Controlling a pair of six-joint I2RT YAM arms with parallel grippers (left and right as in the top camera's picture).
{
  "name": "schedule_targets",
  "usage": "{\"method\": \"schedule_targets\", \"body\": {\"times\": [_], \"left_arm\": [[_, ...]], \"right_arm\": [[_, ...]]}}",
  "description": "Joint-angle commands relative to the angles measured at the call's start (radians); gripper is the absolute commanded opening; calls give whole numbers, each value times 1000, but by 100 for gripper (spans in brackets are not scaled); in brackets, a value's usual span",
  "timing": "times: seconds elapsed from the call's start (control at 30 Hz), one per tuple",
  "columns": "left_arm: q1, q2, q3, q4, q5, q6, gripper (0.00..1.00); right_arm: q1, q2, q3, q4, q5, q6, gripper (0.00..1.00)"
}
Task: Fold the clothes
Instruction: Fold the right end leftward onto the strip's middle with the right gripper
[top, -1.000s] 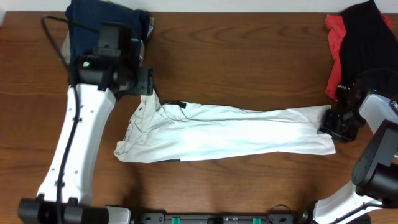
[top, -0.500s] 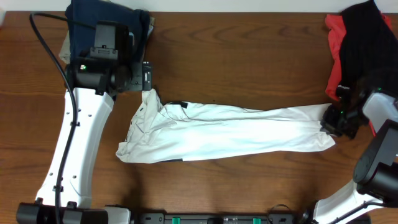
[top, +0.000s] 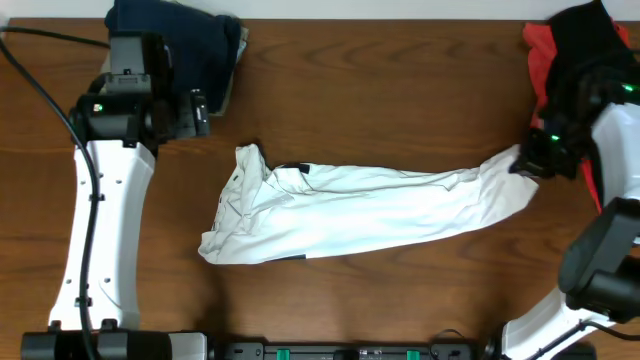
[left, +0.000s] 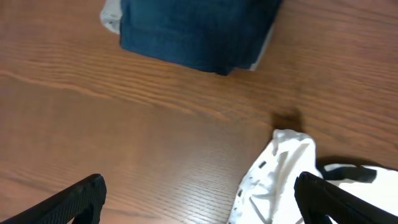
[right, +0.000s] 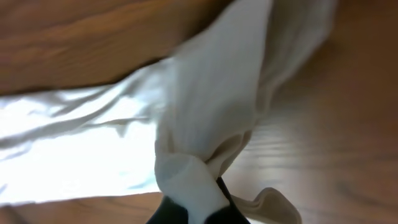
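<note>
The white T-shirt (top: 360, 205) lies in a long folded band across the middle of the table, its collar end bunched at the left (left: 277, 177). My right gripper (top: 532, 157) is shut on the shirt's right end (right: 205, 130), lifting that cloth off the wood. My left gripper (left: 199, 198) hangs open over bare wood, up and to the left of the collar end, with nothing between its fingers (left: 71, 199). In the overhead view the left gripper (top: 200, 108) sits beside the navy garment.
A folded navy garment (top: 170, 30) rests on a tan one at the back left, also seen as the navy garment (left: 196, 31) in the left wrist view. A red and black pile (top: 570, 60) sits at the back right, close to the right arm.
My left gripper let go of the collar end, opened wide and drew back up and left. My right gripper shut on the shirt's right end and pulled it up and toward the back.
</note>
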Motion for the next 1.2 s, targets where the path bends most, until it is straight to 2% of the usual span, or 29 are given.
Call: {"method": "schedule_targets", "body": {"times": [0.0, 0.33, 0.5, 0.7, 0.97, 1.03, 1.17], "left_arm": [[15, 25, 10, 0, -16, -13, 98], [16, 84, 2, -3, -16, -13, 98], [16, 96, 1, 8, -16, -13, 98], [16, 116, 1, 10, -16, -13, 98], [16, 124, -5, 13, -7, -13, 98], [16, 124, -5, 12, 0, -13, 98], [16, 124, -5, 13, 0, -13, 98]], "right_arm": [[119, -2, 17, -4, -40, -41, 1], [498, -1, 17, 66, -28, 75, 1], [634, 0, 17, 135, -21, 170, 1], [753, 7, 17, 208, 1, 240, 1], [840, 21, 17, 236, 0, 256, 2], [855, 21, 17, 239, -8, 256, 16], [878, 21, 17, 234, -82, 208, 25]]}}
